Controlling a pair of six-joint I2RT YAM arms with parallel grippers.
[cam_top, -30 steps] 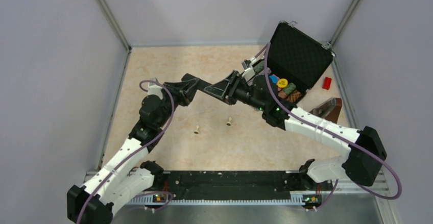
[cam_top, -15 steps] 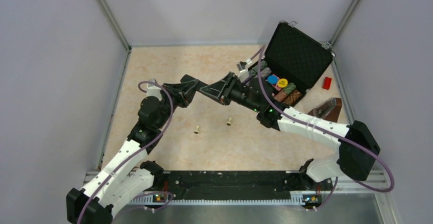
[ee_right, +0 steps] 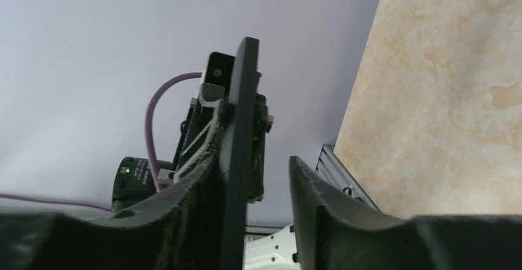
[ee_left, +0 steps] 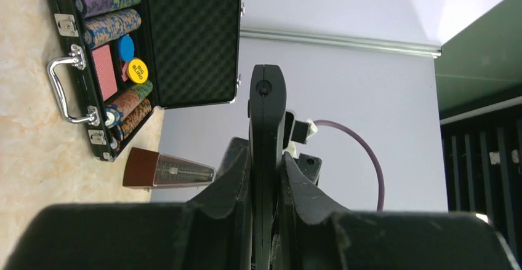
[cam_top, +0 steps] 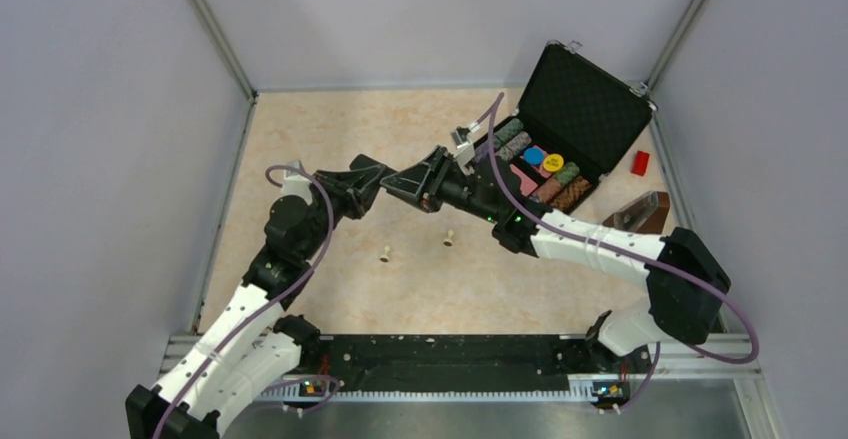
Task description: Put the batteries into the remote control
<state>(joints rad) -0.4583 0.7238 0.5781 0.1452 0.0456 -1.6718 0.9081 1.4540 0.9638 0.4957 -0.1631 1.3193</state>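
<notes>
Remote [ee_left: 266, 116] — slim black bar, edge-on, clamped in L gripper [ee_left: 266, 162]; R gripper [ee_right: 258, 171] part-open — one finger [ee_right: 191, 221] touches it.

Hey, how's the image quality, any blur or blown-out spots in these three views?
Top view: even, soft light, sharp throughout. Left wrist view: left pincer dark and blurry up close, chip case crisp, top right corner blown out white. Right wrist view: right pincer dark, soft.
</notes>
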